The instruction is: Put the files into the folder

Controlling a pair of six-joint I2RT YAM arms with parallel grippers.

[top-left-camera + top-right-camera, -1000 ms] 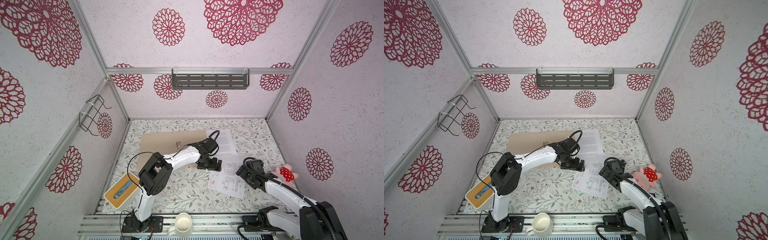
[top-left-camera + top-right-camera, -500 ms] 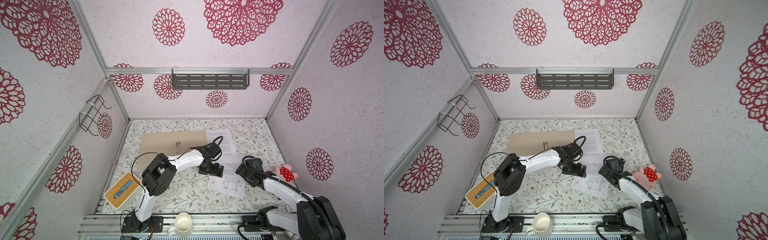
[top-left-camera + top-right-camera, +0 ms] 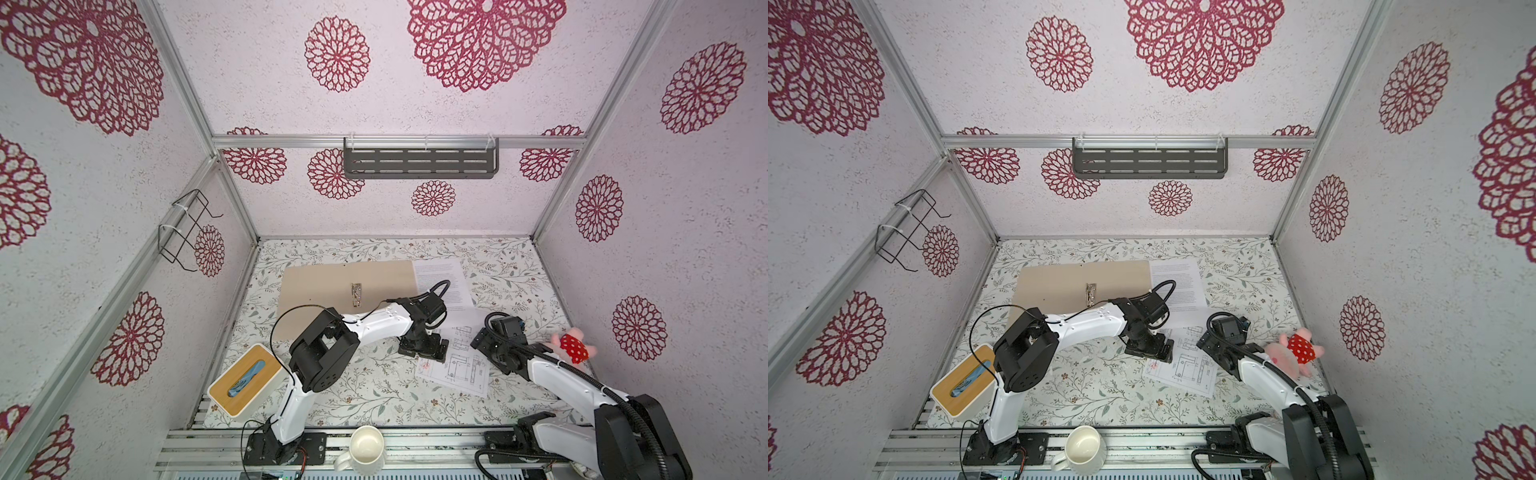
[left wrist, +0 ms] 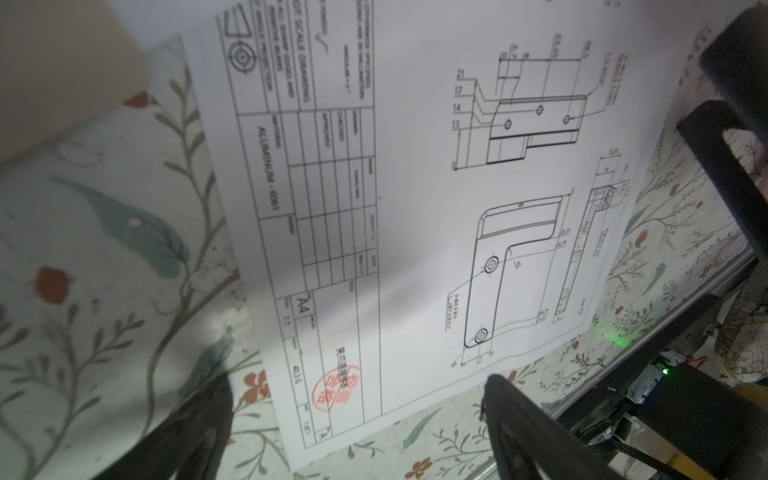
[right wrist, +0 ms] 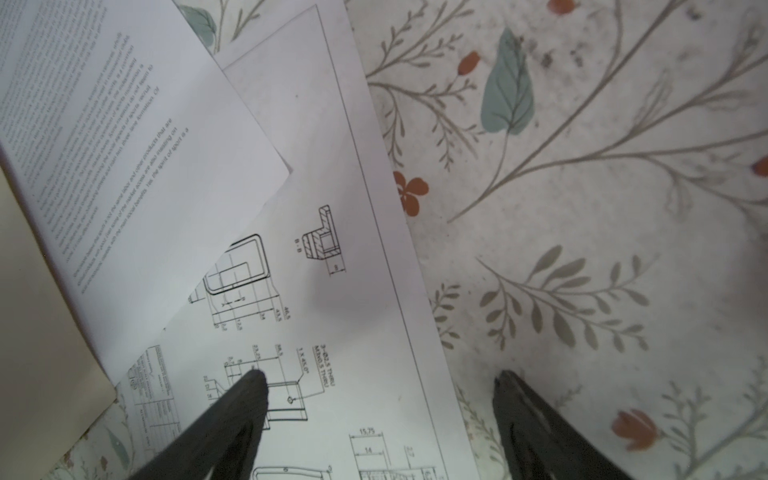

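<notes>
Floral tabletop, tissue box, mug, plush nearby; left fingers, right fingers apart at drawing.

The desk wears a pale cover printed with leaves and small red flowers. Toward its far left lies the open beige folder, flat, its metal clip showing. A printed text sheet lies against the folder's right edge, its near corner over the technical drawing sheet. A bamboo-topped tissue box sits at the near left corner, and a pink plush toy at the right edge.
</notes>
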